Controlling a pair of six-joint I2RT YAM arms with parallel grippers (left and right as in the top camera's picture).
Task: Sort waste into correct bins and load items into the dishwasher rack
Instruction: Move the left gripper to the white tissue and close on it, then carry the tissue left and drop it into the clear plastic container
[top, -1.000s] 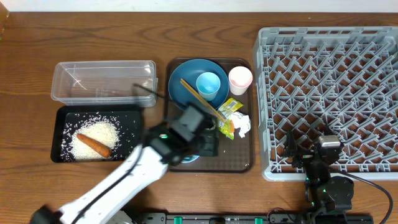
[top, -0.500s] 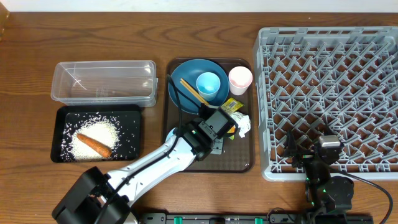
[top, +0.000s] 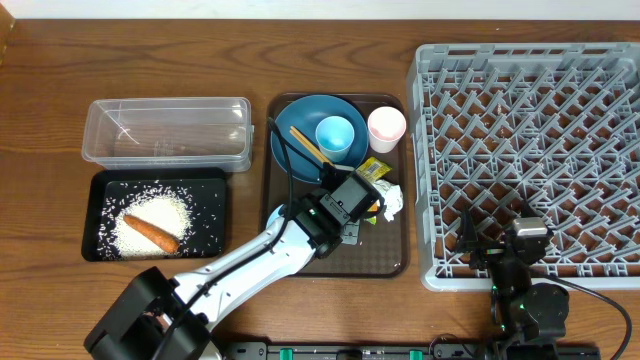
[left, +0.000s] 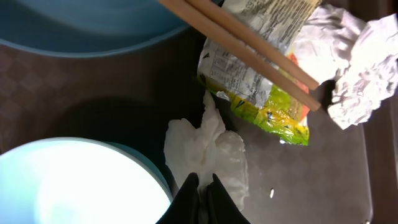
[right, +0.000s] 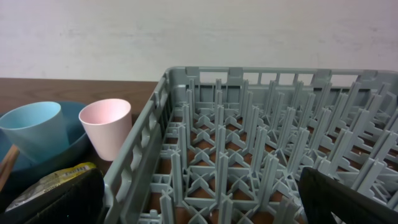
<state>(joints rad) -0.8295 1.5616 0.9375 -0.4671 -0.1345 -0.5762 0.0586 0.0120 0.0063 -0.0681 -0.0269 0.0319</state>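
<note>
the left gripper (left: 200, 186) is pinched tight on the edge of a crumpled white paper napkin (left: 208, 146) lying on the brown serving tray (left: 323, 168), between the pale-blue bowl (left: 81, 180) and a small yellow-green wrapper (left: 267, 93) crossed by the wooden chopsticks (left: 249, 53). the right gripper (right: 202, 199), jaws spread wide and holding nothing, sits at the edge of the large grey plastic dishwasher rack (right: 249, 155).

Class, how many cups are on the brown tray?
2: a light-blue cup on the dark-blue plate, a pinkish-white cup beside that plate. The left arm may hide others.
</note>
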